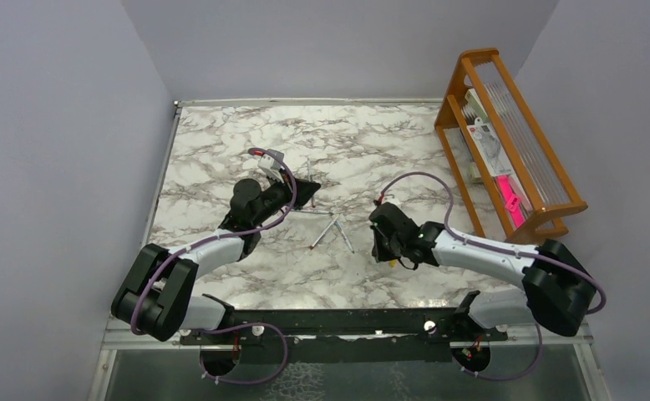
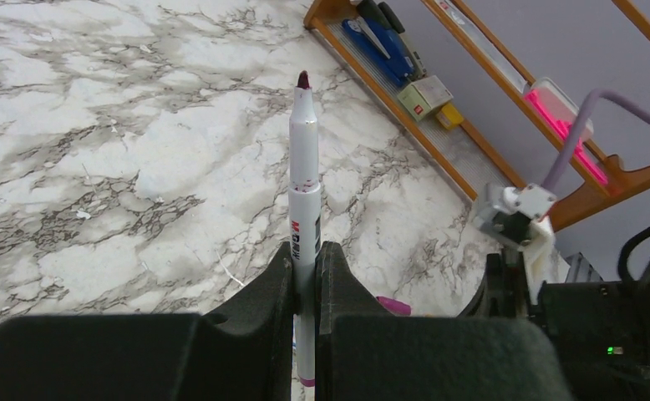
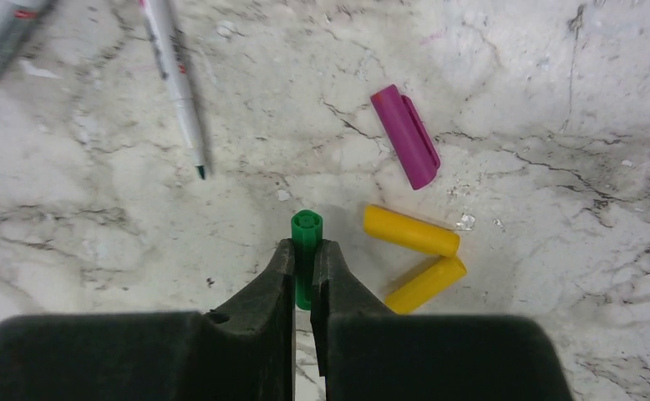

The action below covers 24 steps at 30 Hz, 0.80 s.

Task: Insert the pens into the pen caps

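Right wrist: claw (image 3: 304,246) clamps green cap (image 3: 307,224), tip protruding.

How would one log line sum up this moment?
left claw: shut on pen | right claw: shut on green cap | loose: magenta cap, yellow caps

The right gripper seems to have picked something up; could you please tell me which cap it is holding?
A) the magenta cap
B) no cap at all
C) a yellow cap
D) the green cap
D: in the right wrist view the right gripper is shut on the green cap, while the magenta cap and the two yellow caps lie loose on the table.
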Available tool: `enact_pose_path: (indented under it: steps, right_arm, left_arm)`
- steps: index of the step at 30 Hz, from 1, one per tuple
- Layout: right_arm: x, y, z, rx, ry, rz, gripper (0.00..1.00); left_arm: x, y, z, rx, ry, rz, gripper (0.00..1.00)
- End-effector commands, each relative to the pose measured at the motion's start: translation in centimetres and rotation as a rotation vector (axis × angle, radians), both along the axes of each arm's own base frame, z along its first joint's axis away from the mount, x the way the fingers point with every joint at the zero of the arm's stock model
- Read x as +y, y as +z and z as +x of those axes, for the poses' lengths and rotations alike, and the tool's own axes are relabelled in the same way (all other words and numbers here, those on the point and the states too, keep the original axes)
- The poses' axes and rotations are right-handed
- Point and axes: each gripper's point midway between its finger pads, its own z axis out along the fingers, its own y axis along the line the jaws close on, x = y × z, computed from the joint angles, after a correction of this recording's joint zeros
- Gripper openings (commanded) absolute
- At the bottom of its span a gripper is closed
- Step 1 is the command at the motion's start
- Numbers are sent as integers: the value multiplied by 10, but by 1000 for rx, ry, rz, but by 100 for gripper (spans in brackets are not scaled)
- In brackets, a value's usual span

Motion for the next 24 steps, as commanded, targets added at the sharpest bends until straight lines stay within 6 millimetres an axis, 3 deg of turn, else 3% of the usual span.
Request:
enact_pose_path:
  steps: [1,3,10,14,17,24]
  right_arm:
    - [28,65,21,-177,62,169,2]
    - [39,97,35,-294,71,261,2]
    - [49,188,89,-588,-6,516,2]
    - [57,246,99,-735,34,738,2]
    - [56,272,100,-822,40,830,2]
    - [60,300,97,-911,102,920,2]
  left_arm:
    - [-6,1,-2,22,-23,-30,0]
    - [-7,7,-7,17,-34,-81,0]
    - [-34,39,-39,33,-174,-246,0]
    - [-47,47,-60,38,-236,-323,0]
    - [-56,51,-72,23,-280,-351,0]
    - [-76,44,-86,3,-340,-296,0]
